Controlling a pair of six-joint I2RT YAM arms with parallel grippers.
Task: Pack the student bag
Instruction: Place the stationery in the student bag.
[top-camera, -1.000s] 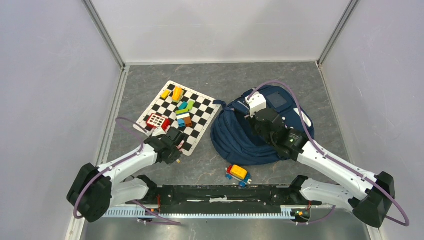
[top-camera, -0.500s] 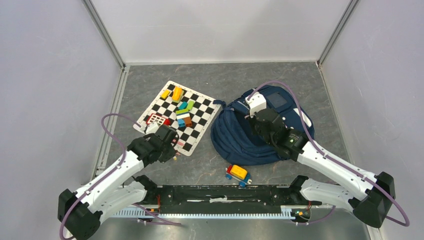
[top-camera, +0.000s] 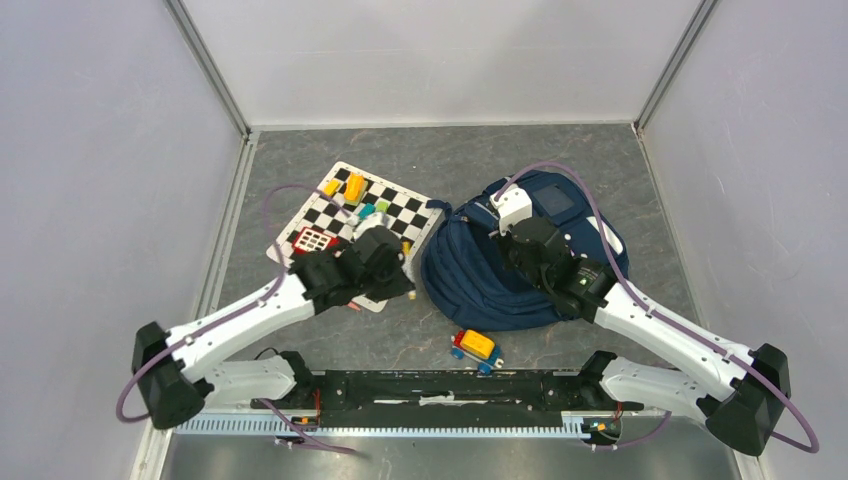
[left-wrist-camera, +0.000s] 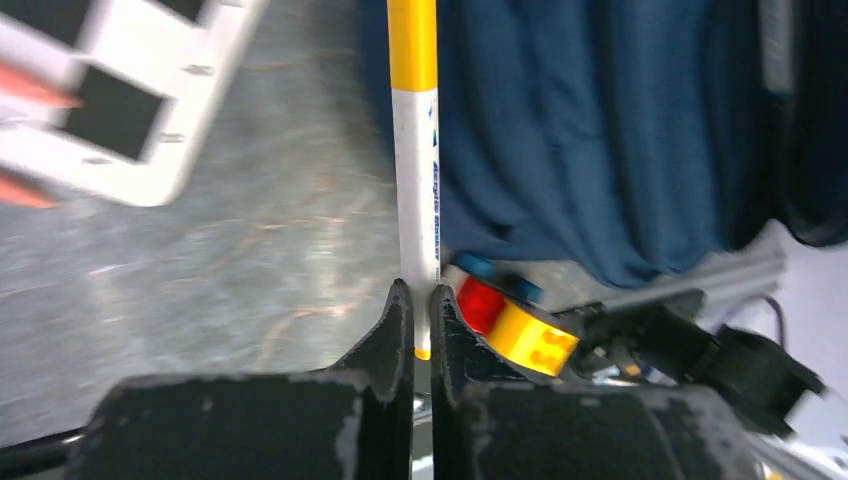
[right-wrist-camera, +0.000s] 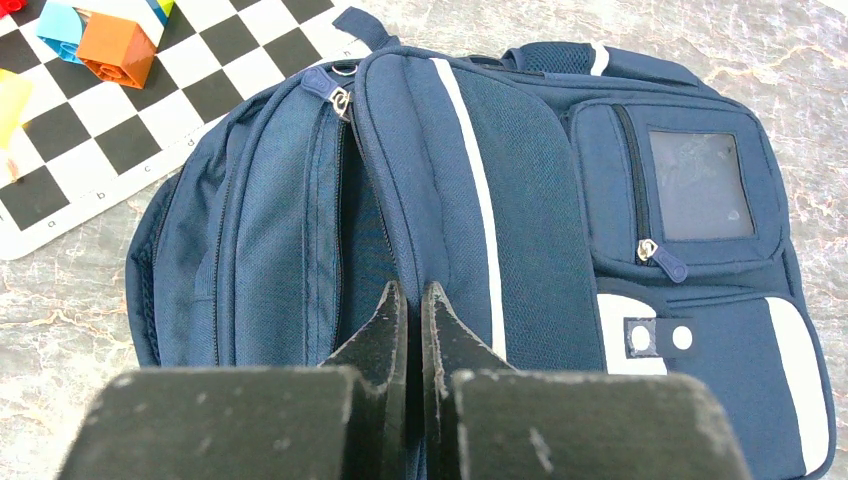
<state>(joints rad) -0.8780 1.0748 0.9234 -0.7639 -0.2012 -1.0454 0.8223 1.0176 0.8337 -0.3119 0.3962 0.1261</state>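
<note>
The student bag, navy with a pale stripe, lies right of centre, and its main zip gap shows in the right wrist view. My right gripper rests on top of it. There its jaws are shut on a fold of the bag's fabric beside that gap. My left gripper hovers just left of the bag, shut on a white pen with yellow ends. The pen points toward the blue fabric.
A chessboard mat with several coloured blocks lies left of the bag, and a red-and-white window block sits near its left corner. A yellow-and-red toy car stands in front of the bag. Grey walls enclose the table.
My left arm has swung right from the chessboard's near edge to the bag's left side, its jaws closing on the pen. The right arm and the bag have not moved.
</note>
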